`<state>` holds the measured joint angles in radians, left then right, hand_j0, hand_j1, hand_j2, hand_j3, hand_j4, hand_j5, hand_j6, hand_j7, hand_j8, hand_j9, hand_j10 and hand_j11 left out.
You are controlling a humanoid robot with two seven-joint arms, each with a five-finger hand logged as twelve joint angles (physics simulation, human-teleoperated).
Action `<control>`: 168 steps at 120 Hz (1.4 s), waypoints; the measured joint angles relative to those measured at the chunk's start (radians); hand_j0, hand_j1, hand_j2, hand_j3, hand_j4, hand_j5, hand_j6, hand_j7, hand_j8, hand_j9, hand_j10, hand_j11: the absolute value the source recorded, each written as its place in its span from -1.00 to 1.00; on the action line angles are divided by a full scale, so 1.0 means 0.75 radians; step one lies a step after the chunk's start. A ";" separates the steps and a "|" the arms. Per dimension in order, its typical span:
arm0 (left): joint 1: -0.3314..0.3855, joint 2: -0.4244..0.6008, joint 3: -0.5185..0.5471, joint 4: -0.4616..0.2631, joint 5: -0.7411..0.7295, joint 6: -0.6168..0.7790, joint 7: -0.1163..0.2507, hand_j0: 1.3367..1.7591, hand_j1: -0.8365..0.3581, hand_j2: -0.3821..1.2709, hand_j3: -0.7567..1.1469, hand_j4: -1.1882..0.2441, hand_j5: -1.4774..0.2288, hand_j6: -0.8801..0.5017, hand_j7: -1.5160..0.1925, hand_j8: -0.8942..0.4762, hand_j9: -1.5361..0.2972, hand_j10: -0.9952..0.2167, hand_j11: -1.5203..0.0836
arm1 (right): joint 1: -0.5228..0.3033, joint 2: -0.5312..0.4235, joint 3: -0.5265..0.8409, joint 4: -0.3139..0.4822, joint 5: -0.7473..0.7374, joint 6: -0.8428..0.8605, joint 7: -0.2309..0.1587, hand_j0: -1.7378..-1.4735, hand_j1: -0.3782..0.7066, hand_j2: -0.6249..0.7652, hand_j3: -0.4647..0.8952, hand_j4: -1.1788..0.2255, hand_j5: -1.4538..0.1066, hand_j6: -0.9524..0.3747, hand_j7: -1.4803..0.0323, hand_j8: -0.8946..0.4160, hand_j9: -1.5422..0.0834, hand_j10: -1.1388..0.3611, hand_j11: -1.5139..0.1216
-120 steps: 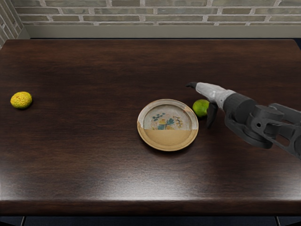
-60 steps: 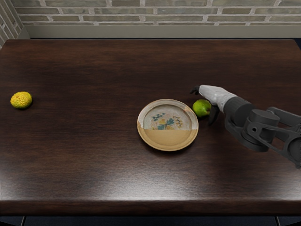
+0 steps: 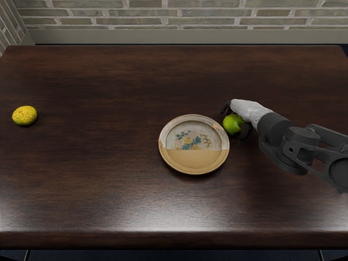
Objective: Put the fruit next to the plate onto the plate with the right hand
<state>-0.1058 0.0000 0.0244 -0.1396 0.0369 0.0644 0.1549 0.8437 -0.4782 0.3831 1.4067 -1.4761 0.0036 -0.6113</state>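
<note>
Dark table (image 3: 109,190): right hand (image 3: 247,110) fingers (image 3: 224,107) clasp green fruit (image 3: 232,124).

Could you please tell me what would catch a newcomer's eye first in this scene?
The right hand, entering from the right, has its fingers curled around a green lime just right of the plate in the middle of the table. A yellow lemon sits alone near the left edge.
</note>
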 joint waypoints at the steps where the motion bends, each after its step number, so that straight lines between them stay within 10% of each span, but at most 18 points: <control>1: 0.000 0.000 0.000 0.000 0.000 0.000 0.000 0.52 0.95 -0.53 -0.21 0.63 0.71 0.25 0.75 0.28 0.65 0.61 0.87 | 0.000 0.001 0.000 -0.001 0.000 0.000 0.000 -0.40 -0.13 -0.20 -0.32 0.14 0.24 -0.14 0.32 -0.21 0.30 0.01 0.26; 20: 0.000 0.000 0.000 0.000 0.000 0.000 0.000 0.52 0.95 -0.53 -0.21 0.63 0.71 0.25 0.75 0.28 0.65 0.61 0.87 | 0.003 0.033 -0.001 -0.034 0.001 0.003 -0.001 -0.38 0.07 -0.21 -0.32 0.02 0.09 -0.08 0.17 -0.18 0.16 -0.10 0.12; 47: 0.000 0.000 0.000 0.000 0.000 0.000 0.000 0.52 0.95 -0.53 -0.20 0.63 0.71 0.25 0.75 0.28 0.65 0.61 0.87 | 0.009 0.035 0.009 -0.043 0.023 0.015 -0.001 -0.34 0.48 0.35 -0.31 0.21 -0.31 0.20 -0.14 0.13 -0.20 -0.06 -0.26; 91: 0.000 0.000 0.000 0.000 0.000 0.000 0.000 0.52 0.95 -0.53 -0.20 0.63 0.71 0.25 0.75 0.28 0.65 0.61 0.87 | 0.020 -0.001 0.148 0.017 0.042 0.089 0.000 -0.33 0.26 0.11 -0.31 0.17 -0.50 0.17 -0.32 0.16 -0.39 -0.07 -0.44; 168: 0.000 0.000 0.000 0.000 0.000 0.000 0.000 0.52 0.95 -0.53 -0.20 0.63 0.71 0.25 0.75 0.28 0.65 0.61 0.87 | 0.015 0.010 0.208 0.303 0.251 0.304 0.000 -0.32 0.35 0.29 -0.32 0.16 -0.48 0.22 -0.34 0.14 -0.37 -0.08 -0.40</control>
<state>-0.1058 0.0000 0.0245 -0.1396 0.0368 0.0644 0.1549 0.8547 -0.4708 0.5393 1.6336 -1.2877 0.2315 -0.6112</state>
